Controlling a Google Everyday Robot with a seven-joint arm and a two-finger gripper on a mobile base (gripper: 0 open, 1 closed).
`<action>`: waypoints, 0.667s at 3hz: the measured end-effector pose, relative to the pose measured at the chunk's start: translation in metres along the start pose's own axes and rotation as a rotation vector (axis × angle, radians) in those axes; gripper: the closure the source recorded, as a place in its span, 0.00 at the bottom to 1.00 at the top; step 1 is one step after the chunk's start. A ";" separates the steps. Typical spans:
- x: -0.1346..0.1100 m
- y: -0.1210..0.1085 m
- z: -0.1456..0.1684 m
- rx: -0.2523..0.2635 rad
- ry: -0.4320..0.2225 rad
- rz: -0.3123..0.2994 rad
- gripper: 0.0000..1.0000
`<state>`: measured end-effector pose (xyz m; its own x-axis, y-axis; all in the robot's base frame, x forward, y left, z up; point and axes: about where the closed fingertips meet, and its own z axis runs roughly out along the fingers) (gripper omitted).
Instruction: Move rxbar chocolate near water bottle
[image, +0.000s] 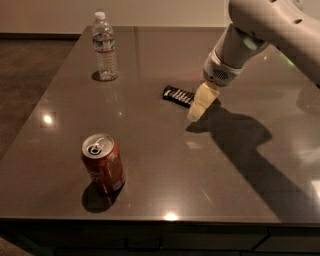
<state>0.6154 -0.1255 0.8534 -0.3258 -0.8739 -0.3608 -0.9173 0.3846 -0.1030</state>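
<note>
Near the middle of the table (160, 170), a little right of centre: rxbar chocolate (178, 95), lying flat, black wrapper with the row of white lettering facing up, long axis slanting down toward the right. Not lifted, not gripped.

Just beside the bar's right end: gripper (195, 114), cream-coloured, angled down and to the left, tip close to the tabletop. Contact with the bar not determinable from this view (likewise whether open or closed).

Above the gripper: pale grey arm (260, 30), entering from the upper right corner. Dark shadow (240, 137) of arm and gripper cast over the tabletop to the right of the bar.

At the far left part of the table, well apart from the bar: water bottle (105, 47), upright, white cap on, pale label band around the upper body.

At the near left, well apart from both bar and bottle: red soda can (103, 164), upright, silver top with tab showing.

Tabletop dark and glossy, several small bright light spots reflected along the near edge and left side.
</note>
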 end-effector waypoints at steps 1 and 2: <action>-0.011 0.002 0.013 -0.020 0.004 -0.004 0.00; -0.018 0.004 0.022 -0.038 0.004 -0.009 0.18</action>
<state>0.6228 -0.1012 0.8389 -0.3187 -0.8784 -0.3561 -0.9282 0.3654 -0.0706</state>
